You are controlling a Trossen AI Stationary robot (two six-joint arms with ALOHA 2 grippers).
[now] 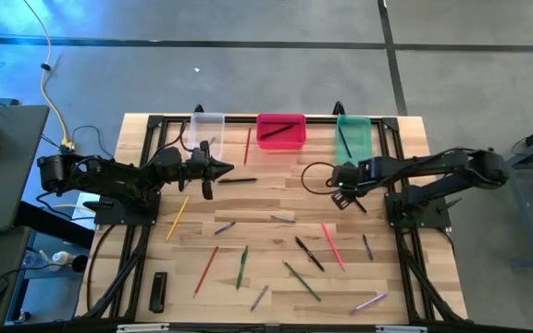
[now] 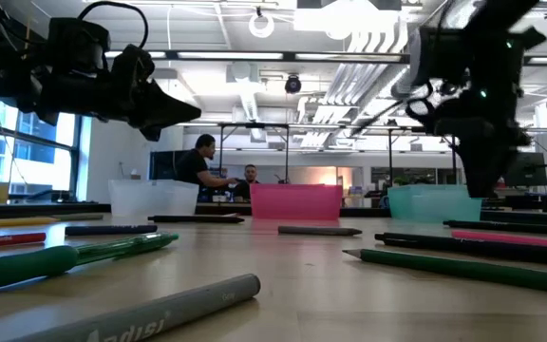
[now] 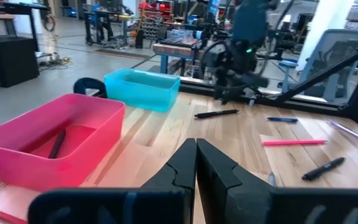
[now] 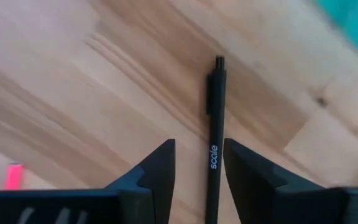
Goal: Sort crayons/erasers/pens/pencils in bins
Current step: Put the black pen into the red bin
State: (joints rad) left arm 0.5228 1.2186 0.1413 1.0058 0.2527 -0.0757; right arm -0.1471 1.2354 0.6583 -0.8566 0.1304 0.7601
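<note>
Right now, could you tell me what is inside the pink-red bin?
One dark stick lies slanted on the floor of the pink-red bin, also visible from above. The near wall hides a little of the floor in the left wrist view.

In the right wrist view the black pen runs off the picture's lower edge between the right claw fingers, so its far end is hidden, and the green bin is only a blurred corner cut by the edge. From above, the one dark stick inside the pink-red bin is plain to see.
</note>
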